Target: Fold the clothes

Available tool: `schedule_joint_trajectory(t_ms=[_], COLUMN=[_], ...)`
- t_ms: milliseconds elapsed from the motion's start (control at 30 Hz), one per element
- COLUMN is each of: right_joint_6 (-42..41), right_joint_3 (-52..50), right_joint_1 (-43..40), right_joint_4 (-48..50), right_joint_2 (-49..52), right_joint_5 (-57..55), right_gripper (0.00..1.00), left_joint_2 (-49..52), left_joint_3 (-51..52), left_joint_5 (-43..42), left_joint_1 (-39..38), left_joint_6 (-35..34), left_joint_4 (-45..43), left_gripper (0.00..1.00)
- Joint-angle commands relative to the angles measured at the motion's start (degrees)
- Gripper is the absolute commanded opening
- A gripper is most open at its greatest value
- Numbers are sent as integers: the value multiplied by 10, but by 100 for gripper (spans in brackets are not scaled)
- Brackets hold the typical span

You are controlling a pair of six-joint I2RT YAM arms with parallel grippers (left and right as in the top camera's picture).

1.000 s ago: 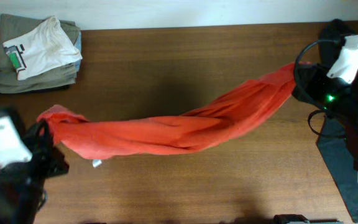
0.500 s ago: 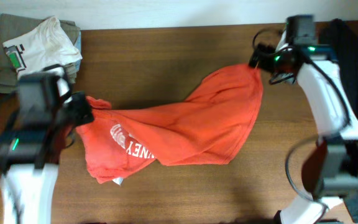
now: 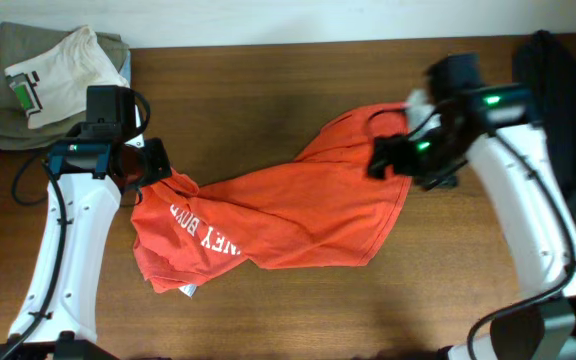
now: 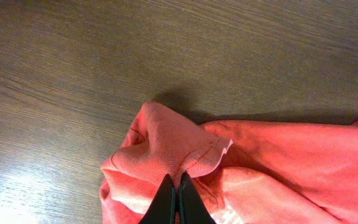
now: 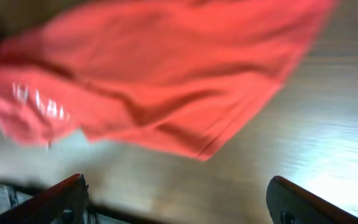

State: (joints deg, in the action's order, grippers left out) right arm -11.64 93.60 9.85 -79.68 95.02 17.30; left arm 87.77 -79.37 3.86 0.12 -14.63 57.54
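**Shirt pinned at one corner by the left arm; right arm's fingers apart**

- The red-orange T-shirt (image 3: 298,205) lies bunched across the middle of the wooden table (image 3: 268,90). It runs from lower left up to upper right and is not flat. White lettering (image 3: 205,235) faces up on its left part.
- The left gripper (image 3: 155,165) is at the shirt's upper left corner. In the left wrist view its dark fingers (image 4: 165,202) are pressed together with a ridge of hemmed red fabric pinched between them. The cloth around the pinch is puckered.
- The right gripper (image 3: 388,158) is over the shirt's upper right edge and is blurred from above. In the right wrist view its fingers (image 5: 67,196) stand wide apart with nothing between them. The shirt lies below and beyond them, also blurred.
- At the far left corner is a folded pile, with a white T-shirt (image 3: 63,75) bearing a green patch on top of an olive garment (image 3: 8,125).
- A dark garment (image 3: 558,70) lies at the far right edge.
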Motion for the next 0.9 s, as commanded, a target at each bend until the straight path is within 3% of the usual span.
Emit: schedule_joint_trajectory(t_ms=[0, 167, 467, 867], right_joint_6=[-20, -39, -56, -73], right_joint_3=[-77, -180, -306, -317], right_joint_1=[91, 186, 209, 208], right_joint_4=[5, 64, 165, 256], right_joint_2=[2, 2, 12, 127], right_joint_5=[-24, -30, -30, -52], right_gripper=[93, 93, 87, 84], left_joint_2=[0, 0, 0, 0], left_joint_3=[-2, -2, -2, -2], left_joint_5=[6, 6, 6, 4], left_joint_1=[0, 0, 0, 0], left_joint_6=[-3, -3, -3, -3], left_joint_4=[10, 14, 15, 16], left_gripper=[1, 1, 0, 1])
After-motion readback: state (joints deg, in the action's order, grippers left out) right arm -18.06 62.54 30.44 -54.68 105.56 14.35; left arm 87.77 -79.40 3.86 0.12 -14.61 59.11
